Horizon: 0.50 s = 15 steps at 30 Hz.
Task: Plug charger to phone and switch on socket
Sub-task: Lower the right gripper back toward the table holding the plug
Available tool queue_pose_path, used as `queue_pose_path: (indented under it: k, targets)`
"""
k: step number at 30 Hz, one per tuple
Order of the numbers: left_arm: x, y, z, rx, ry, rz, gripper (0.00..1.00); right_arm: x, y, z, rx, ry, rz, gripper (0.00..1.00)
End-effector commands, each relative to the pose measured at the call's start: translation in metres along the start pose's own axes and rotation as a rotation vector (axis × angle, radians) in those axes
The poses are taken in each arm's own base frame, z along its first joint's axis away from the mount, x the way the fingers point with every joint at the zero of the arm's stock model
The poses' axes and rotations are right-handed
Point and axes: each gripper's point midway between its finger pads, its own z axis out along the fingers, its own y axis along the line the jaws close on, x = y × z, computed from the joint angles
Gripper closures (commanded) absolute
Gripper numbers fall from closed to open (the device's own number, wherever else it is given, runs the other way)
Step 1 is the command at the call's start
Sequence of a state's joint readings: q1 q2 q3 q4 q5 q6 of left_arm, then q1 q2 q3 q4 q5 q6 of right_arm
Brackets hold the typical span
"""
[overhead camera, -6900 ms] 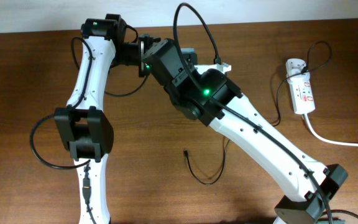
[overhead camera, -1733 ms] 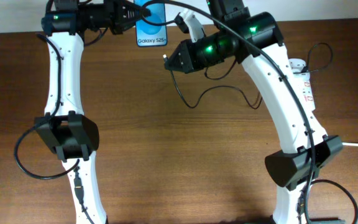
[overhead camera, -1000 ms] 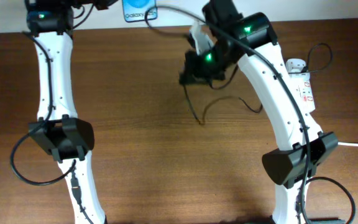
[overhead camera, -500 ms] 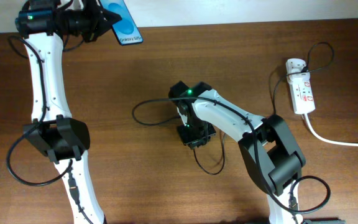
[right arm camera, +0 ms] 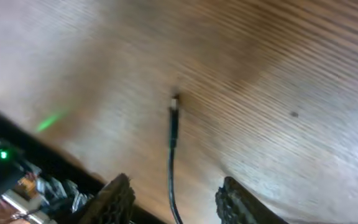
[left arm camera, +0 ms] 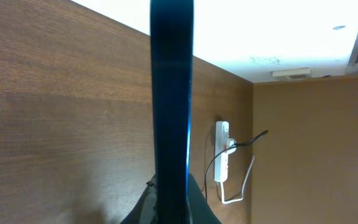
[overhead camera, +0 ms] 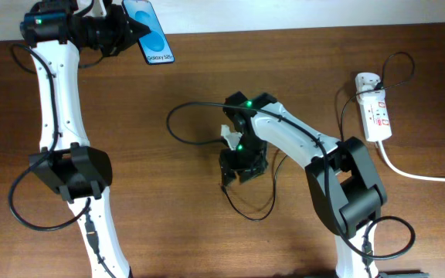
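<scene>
The phone [overhead camera: 150, 32], its blue screen facing up, is held in the air above the table's far left by my left gripper [overhead camera: 122, 31]. In the left wrist view it stands edge-on [left arm camera: 171, 112] between the jaws [left arm camera: 171, 205]. My right gripper [overhead camera: 234, 171] is low over the table's middle, open. In the right wrist view the charger's thin black cable [right arm camera: 172, 140] runs between the spread fingers [right arm camera: 176, 190] without touching them, plug tip ahead on the wood. The charger's cable loops on the table [overhead camera: 263, 215]. The socket [overhead camera: 375, 116] lies at the far right.
The white adapter [overhead camera: 365, 79] sits in the socket's far end. The socket's thick white cord [overhead camera: 416, 174] runs off the right edge. The socket also shows in the left wrist view [left arm camera: 221, 158]. A black robot cable [overhead camera: 188, 108] arches beside the right arm.
The right arm came down from the back to the table's middle; the charger now lies loose on the wood. The left arm carried the phone left; in the last half second, little moved.
</scene>
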State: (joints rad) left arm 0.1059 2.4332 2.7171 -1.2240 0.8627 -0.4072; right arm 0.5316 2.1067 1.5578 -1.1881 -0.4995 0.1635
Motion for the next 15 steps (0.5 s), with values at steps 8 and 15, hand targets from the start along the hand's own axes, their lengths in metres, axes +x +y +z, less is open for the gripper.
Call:
queue_pose_path:
  k: [8,15]
  targets:
    - [0.002,-0.008,-0.004,0.019,0.004,0.025,1.0,0.002,0.0,0.031,-0.076,-0.021,0.018,0.63]
    - [0.002,-0.008,-0.004,0.02,0.004,0.025,1.0,0.005,0.007,0.036,-0.072,-0.013,-0.004,0.78]
